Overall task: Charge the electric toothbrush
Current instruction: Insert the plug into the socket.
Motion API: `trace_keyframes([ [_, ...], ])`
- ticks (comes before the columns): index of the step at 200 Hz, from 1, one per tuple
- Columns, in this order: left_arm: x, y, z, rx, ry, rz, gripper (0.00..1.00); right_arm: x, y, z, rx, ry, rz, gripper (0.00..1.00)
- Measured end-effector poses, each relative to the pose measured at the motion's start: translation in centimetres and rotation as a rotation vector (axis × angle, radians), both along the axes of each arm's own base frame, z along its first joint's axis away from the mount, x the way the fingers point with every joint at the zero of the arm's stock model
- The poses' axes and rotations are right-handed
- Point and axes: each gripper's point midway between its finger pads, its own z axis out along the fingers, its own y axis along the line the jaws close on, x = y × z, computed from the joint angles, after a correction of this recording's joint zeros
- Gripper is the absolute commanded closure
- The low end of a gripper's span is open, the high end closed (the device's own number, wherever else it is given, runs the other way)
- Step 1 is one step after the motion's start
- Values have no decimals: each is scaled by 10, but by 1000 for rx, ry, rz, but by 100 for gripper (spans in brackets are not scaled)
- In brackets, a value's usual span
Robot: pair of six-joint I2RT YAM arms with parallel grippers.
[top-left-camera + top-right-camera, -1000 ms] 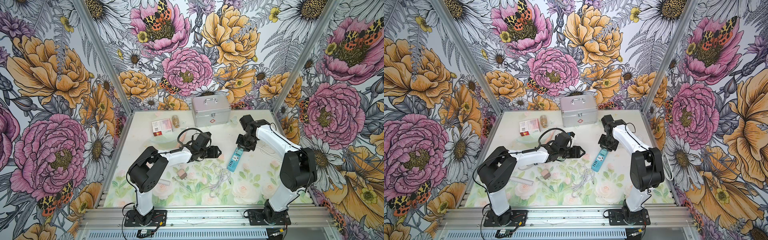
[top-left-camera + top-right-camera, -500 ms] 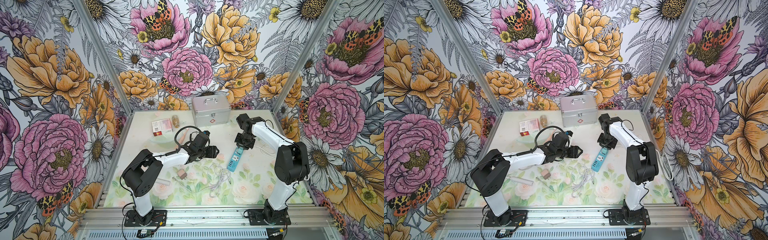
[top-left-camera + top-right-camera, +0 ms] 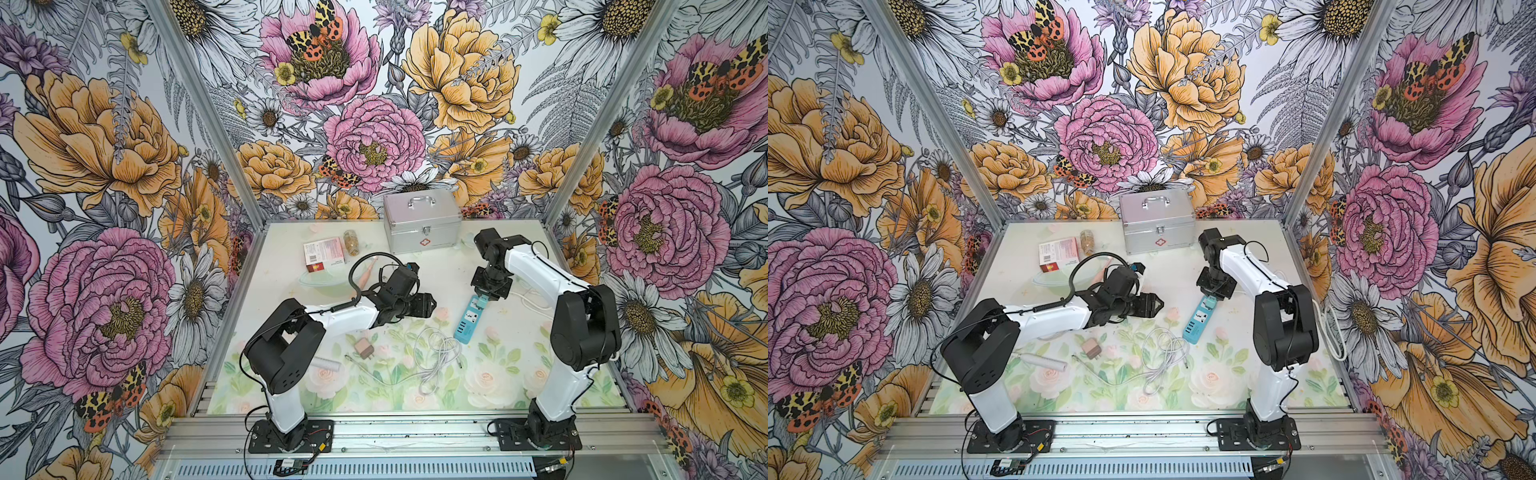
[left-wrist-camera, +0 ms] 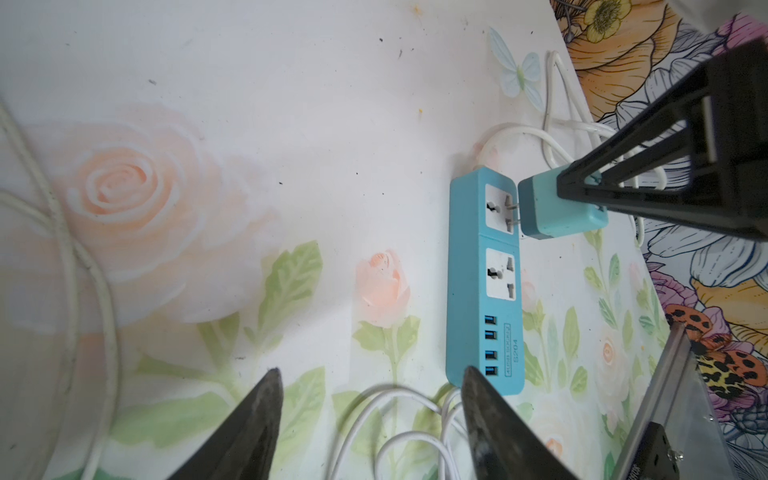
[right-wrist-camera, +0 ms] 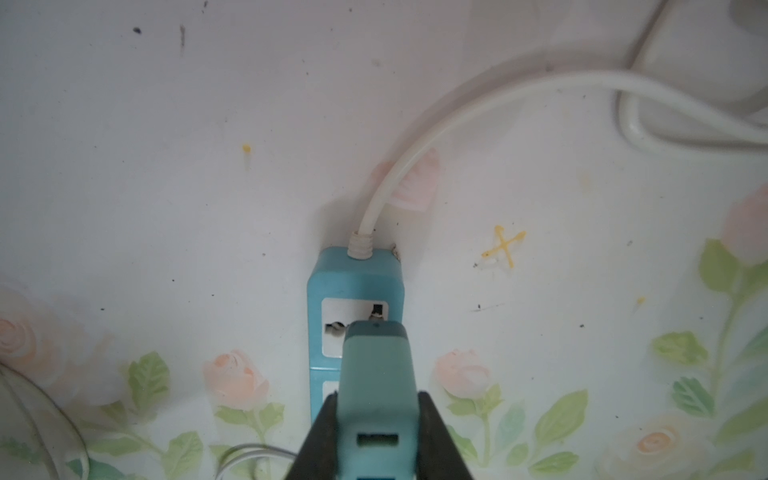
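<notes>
Clamped in the right gripper (image 3: 484,296): a teal plug adapter (image 4: 557,208), jaws closed on its two flanks. Held prongs-down over the blue power strip (image 4: 469,291), at the socket nearest the strip's white cord (image 5: 457,112). In the left wrist view, two metal prongs reaching that socket's slots, with bare metal showing between adapter and socket face, so not seated fully.

Low over the table (image 3: 498,374), the left gripper (image 3: 428,305): jaws open, nothing between them, fingertips (image 4: 257,415) aimed toward the strip's end with the row of small ports.

Power strip flat on the flowered table between the two arms, slanted in both top views. Just beside its port end, a loose tangle of white cable (image 3: 438,349), one strand trailing off toward the left arm's side. Near the tangle, toward the left arm, a small tan plug block (image 3: 365,347).

As for the toothbrush: close to the left arm's elbow, a white rod (image 3: 1042,360) flat on the table, well apart from strip and cable, but too small to say for certain that it is the brush. Farther back, a pink stick (image 3: 368,272) leaning in a clear bowl (image 3: 320,286), partly hidden behind the left wrist's black cable loop.

Along the back edge: a silver case (image 3: 422,224) with its lid down, a small jar (image 3: 352,243), a red-and-white box (image 3: 324,253).
</notes>
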Motion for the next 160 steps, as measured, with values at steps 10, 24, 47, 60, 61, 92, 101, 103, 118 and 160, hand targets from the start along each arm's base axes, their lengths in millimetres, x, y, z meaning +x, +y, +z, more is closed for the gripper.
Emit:
trace_keyframes([
  [10,0,1,0,4,1,1,31,-1,0,0,1,-5,0,100],
  [24,-1,2,1,7,1,2,31,-3,-1,0,3,-12,0,100],
  [47,0,3,5,5,-10,6,31,-5,-1,0,5,-21,0,100],
  [60,1,3,7,8,-16,7,31,-5,-1,0,6,-25,0,100],
  [61,1,3,7,8,-17,7,31,-5,-1,0,6,-25,0,100],
  [92,1,5,9,16,-31,8,30,-4,-1,0,9,-32,-11,100],
  [101,1,6,9,21,-33,8,30,-4,-1,0,10,-32,-15,100],
  [103,1,6,9,21,-33,8,30,-4,-1,0,11,-33,-16,100],
  [118,1,8,8,30,-34,8,30,-4,1,0,14,-33,-21,100],
  [160,2,11,6,48,-35,17,30,-5,4,0,17,-34,-40,100],
])
